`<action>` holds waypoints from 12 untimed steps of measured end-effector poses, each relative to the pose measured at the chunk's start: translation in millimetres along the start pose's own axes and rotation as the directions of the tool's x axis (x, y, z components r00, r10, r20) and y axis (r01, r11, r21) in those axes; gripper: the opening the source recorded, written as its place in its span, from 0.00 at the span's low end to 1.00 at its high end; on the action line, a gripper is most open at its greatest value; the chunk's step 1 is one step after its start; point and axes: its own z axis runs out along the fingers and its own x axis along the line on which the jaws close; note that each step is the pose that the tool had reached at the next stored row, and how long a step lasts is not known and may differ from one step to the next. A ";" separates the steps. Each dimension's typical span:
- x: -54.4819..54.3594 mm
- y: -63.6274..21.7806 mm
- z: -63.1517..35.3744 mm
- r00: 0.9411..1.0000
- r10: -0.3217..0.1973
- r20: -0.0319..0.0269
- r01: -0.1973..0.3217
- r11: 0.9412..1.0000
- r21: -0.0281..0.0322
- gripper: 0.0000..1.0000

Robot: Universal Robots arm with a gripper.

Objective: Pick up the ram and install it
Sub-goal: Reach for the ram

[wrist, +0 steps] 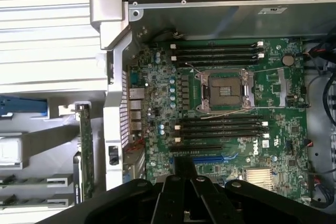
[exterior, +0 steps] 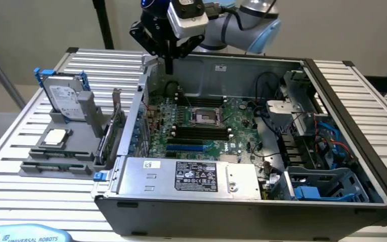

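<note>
— So, jaws first: what state?
— Pressed together, pinching nothing. The gripper (exterior: 169, 61) hangs over the open computer case (exterior: 355, 131), above its far corner on the exterior view's left. Tips touch nothing that I can see.
— What sits under it?
— The wrist view looks straight down on the motherboard (wrist: 231, 145). CPU socket (wrist: 224, 90) in the middle, a bank of black memory slots (wrist: 218, 53) on either side of it.
— Where's the ram?
— Out on the counter (exterior: 18, 201), at the exterior view's left, outside the case. The ram (exterior: 54, 166) shows as a thin green strip lying in the front slots of the grey holder (exterior: 72, 150). Well apart from the gripper. Too small to make out its chips.
— Anything else on that holder?
— Hard drive (exterior: 66, 93) standing upright in a blue bracket at the far end. Square processor (exterior: 56, 136) lying flat in the middle. Expansion card (exterior: 116, 118) on edge along the side nearest the case, metal bracket at its far end.
— And inside the case?
— Power supply (exterior: 193, 176) along the near wall, label facing up. Blue cables (exterior: 328, 146) and a grey-blue drive cage (exterior: 328, 186) at the exterior view's right.
</note>
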 end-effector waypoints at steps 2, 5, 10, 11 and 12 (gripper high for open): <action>8.9 -1.7 0.2 1.000 0.000 -0.001 0.000 1.000 0.000 0.11; 22.4 -4.6 1.2 1.000 0.000 -0.002 0.000 1.000 0.000 0.11; 45.1 -9.1 3.7 1.000 0.000 -0.002 0.000 1.000 0.000 0.11; 49.6 -9.9 4.2 1.000 0.000 -0.002 0.000 1.000 0.000 0.11; 54.1 -10.8 4.7 1.000 0.000 -0.002 0.000 1.000 0.000 0.11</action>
